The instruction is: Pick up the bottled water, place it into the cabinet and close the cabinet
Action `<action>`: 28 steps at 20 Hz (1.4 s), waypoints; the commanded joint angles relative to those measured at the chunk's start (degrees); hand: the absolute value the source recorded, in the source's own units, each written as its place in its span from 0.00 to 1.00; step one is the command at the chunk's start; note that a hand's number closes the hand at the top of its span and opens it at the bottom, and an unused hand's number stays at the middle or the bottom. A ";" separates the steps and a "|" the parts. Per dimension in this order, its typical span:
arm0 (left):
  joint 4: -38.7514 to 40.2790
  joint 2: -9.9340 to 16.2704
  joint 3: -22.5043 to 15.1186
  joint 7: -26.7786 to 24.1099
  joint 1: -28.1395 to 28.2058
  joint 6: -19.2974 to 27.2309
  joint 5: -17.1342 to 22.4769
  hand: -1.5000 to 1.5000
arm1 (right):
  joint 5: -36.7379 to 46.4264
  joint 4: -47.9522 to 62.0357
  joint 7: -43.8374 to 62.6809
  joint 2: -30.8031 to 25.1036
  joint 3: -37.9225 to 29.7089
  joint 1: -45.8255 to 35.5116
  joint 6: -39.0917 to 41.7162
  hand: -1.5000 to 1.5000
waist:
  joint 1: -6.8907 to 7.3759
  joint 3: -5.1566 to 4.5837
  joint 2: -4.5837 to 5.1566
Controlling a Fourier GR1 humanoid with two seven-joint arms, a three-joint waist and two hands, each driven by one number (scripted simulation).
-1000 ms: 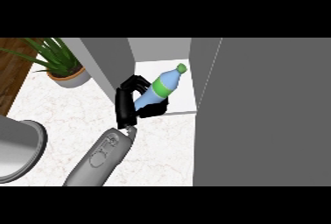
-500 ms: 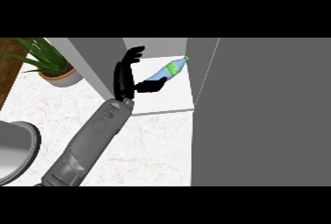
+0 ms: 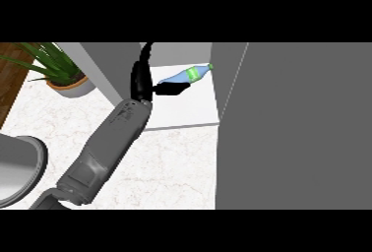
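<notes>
Head view: bottled water [image 3: 187,75] cap up-right.

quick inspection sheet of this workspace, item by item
surface: white marbled counter
job's things: bottle tilted over the cabinet shelf; cabinet door open
clutter: potted plant at the left, grey round object at the left edge
robot hands: left robot hand inside the cabinet, thumb under the bottle; right not in view
cables: nothing seen
surroundings: wood strip at the far left
</notes>
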 commanded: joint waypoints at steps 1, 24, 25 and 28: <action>6.49 2.56 4.79 -4.01 -4.77 -3.31 1.89 0.00 | 0.56 0.51 -0.39 0.35 -0.14 -0.57 -0.54 0.00 | 0.66 -0.36 0.61; -8.29 -0.79 9.46 -24.52 9.34 -26.66 12.99 0.00 | -1.03 -4.14 -0.86 -1.52 -1.98 5.24 -1.35 0.00 | 5.15 -0.27 -1.26; -13.36 -0.36 7.57 -18.95 9.34 -27.42 12.96 0.00 | 1.46 -6.62 1.08 -0.73 0.87 5.98 -3.06 0.00 | 5.83 -0.26 -1.61; -20.74 -2.28 4.59 -15.96 12.92 -24.43 13.42 0.00 | 2.08 -7.10 2.13 0.48 1.70 4.94 -4.73 0.00 | 6.56 -0.26 -1.79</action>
